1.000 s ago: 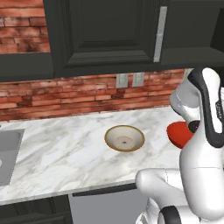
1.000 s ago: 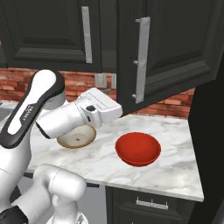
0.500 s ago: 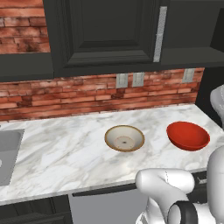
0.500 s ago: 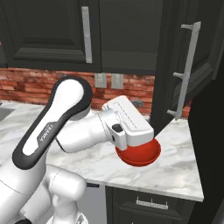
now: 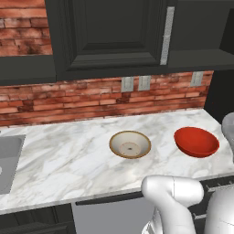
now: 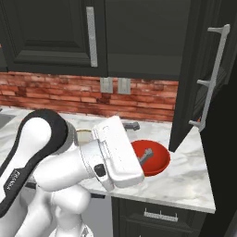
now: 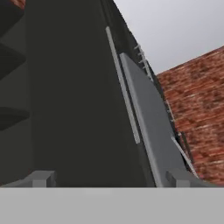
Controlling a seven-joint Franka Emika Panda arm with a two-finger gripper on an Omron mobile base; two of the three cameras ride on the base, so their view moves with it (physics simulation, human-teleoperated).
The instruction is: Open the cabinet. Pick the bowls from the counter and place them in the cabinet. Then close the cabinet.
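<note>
Two bowls sit on the counter [image 5: 68,155]: the tan bowl [image 5: 130,144] mid-counter, the red bowl [image 5: 196,141] to its right, well apart. Since a second ago the arm has swung right, clear of the tan bowl; in the right base view the gripper [image 6: 139,141] now hangs over the red bowl [image 6: 155,155]. The cabinet door [image 6: 201,78] at right has gone from about half open to wide open, edge-on to the camera, bar handle facing right. The left cabinet door [image 5: 114,34] is closed. Gripper: fingers spread wide, one finger above the red bowl's far rim, the other over its inside; nothing held, and contact with the bowl cannot be judged. Tan bowl: cream speckled inside, upright. Red bowl: glossy, upright, near the counter's right end.
</note>
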